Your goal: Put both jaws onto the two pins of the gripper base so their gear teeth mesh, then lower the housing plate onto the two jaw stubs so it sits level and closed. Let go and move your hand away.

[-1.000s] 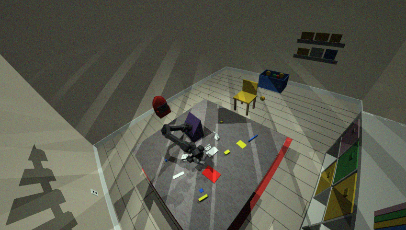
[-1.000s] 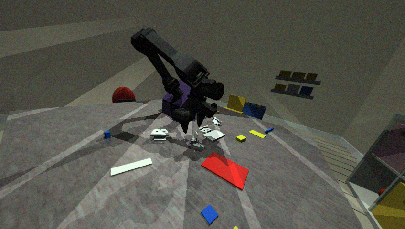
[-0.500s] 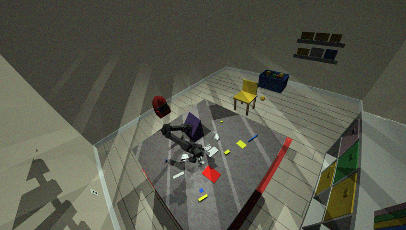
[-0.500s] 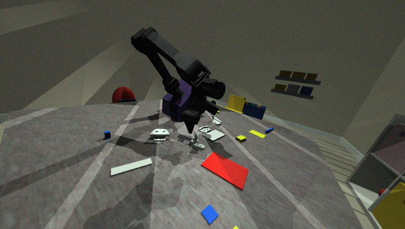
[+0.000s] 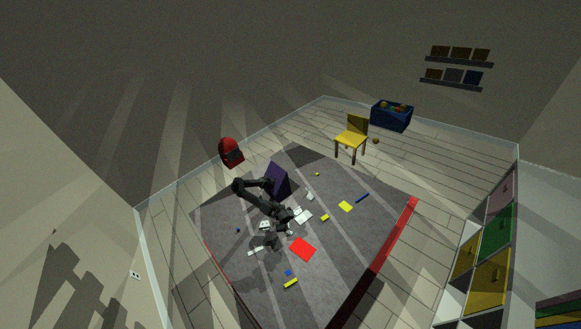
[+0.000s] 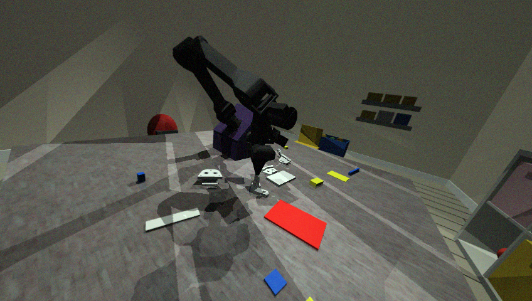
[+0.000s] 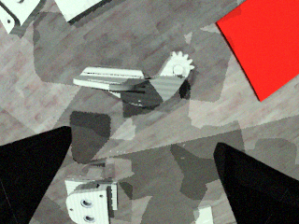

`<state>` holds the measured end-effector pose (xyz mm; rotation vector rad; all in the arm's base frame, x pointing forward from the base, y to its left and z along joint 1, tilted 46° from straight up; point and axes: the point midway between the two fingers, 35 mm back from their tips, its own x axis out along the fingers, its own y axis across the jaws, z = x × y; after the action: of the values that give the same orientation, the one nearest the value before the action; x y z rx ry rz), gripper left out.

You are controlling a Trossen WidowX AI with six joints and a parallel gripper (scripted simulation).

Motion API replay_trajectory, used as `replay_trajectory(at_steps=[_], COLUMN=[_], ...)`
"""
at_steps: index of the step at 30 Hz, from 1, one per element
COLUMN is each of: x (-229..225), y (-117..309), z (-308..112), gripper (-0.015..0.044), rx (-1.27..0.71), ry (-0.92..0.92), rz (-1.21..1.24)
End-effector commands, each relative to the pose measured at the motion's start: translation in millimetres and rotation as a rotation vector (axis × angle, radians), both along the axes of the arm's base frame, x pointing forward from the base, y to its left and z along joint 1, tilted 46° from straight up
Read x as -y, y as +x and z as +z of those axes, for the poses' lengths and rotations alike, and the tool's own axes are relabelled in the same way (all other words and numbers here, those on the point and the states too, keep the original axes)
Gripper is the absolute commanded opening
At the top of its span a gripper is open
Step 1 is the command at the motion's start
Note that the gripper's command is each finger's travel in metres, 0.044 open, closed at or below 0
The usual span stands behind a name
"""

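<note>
My gripper (image 7: 145, 142) is open and empty, pointing down. A white jaw with gear teeth (image 5: 290, 232) (image 6: 259, 190) (image 7: 163, 86) lies on the mat below the fingers; in the wrist view it is beyond the gap between the fingertips. The other white jaw (image 5: 310, 196) (image 6: 284, 160) lies farther back. A white part with two round features (image 5: 264, 224) (image 6: 209, 173) (image 7: 95, 192), seemingly the gripper base, stands near the left fingertip in the wrist view. A flat white part with holes (image 5: 298, 210) (image 6: 270, 170) (image 7: 20, 10), seemingly the housing plate, lies apart from it. Pins are not clear.
A white tile (image 5: 303, 217) (image 6: 280, 178) lies beside the flat part. A red tile (image 5: 302, 249) (image 6: 297, 223) (image 7: 266, 47) is near the toothed jaw. A white strip (image 5: 255, 250) (image 6: 172, 219), a yellow block (image 5: 324, 217) and a blue cube (image 5: 237, 229) lie around. A purple wedge (image 5: 275, 179) stands behind.
</note>
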<state>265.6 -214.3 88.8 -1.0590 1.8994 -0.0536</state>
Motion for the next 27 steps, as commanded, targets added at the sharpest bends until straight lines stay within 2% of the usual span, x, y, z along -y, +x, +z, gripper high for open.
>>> replay_trajectory(at_steps=[1,27], x=[-2,-12], y=[0,-1], z=[-1,-7], gripper=[0.0440,0.0440], rx=[-0.076,-0.568], ry=[0.017,0.156], rz=[0.074,0.571])
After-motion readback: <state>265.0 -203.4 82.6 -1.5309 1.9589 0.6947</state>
